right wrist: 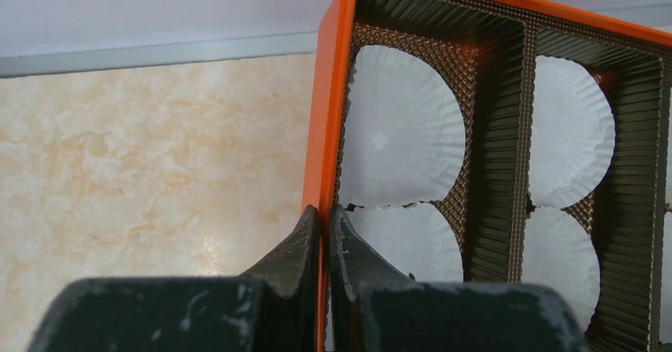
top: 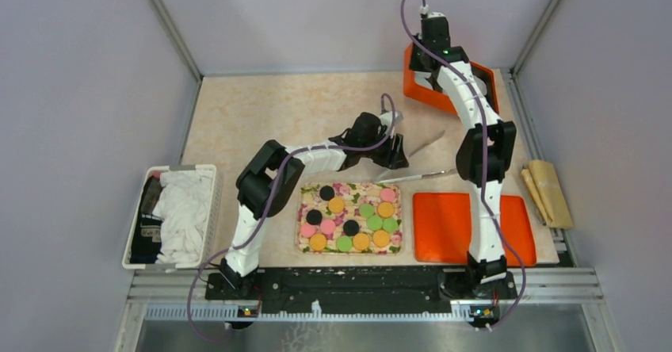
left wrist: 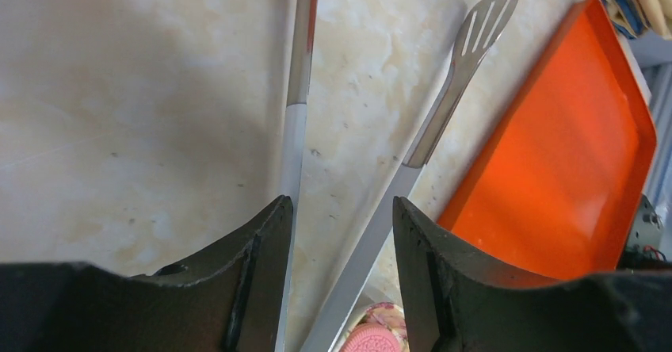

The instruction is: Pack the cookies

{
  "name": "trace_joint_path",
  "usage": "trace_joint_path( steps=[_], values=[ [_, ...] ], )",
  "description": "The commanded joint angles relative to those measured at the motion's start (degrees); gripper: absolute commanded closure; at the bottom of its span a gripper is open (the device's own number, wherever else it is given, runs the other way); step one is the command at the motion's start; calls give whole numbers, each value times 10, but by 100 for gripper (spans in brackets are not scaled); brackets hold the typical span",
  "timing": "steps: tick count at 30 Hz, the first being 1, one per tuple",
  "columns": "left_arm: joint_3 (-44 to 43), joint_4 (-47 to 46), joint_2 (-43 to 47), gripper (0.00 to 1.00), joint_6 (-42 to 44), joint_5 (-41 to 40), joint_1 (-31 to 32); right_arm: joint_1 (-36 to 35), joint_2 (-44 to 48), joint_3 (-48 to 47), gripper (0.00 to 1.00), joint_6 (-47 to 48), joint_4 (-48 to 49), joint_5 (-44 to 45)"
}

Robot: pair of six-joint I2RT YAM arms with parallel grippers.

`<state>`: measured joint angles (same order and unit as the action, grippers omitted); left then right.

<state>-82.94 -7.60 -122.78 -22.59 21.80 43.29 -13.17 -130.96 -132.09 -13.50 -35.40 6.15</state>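
Cookies [top: 337, 205] in black, orange, pink and green laid in rows on floral tray [top: 349, 187] between arm bases, left gripper [left wrist: 342, 205] spread, one arm of metal tongs [left wrist: 467, 51] between its fingers, right gripper [right wrist: 325, 209] pinching side wall of orange box [right wrist: 331, 90] lined with white paper cups [right wrist: 404, 138]

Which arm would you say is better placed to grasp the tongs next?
Left: the left gripper, open, straddles the tongs, while the right gripper is shut on the far orange box.
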Motion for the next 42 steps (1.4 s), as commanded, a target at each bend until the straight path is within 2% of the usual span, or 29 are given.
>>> trace_joint_path(
  steps=[1,4,6,12,21,25,35,42],
  values=[
    [35,-76,19,44,0,90,5,-26,-9,-64,100,15,48,-9],
    [48,-88,40,44,7,119,5,-41,-19,-66,100,13,51,-15],
    [57,-77,63,43,17,104,5,-52,-28,-67,100,11,52,-16],
    [98,-34,175,43,50,-1,4,-86,-49,-43,100,4,56,-28],
    [186,24,425,38,58,-186,4,-152,-67,-9,100,-18,63,-59],
    [229,43,501,37,53,-230,4,-194,-66,25,100,-34,70,-54],
    [273,103,594,37,25,-262,4,-281,-89,48,100,-103,71,-83],
    [289,120,627,37,24,-282,4,-318,-134,-11,100,-121,55,-117]
  ],
)
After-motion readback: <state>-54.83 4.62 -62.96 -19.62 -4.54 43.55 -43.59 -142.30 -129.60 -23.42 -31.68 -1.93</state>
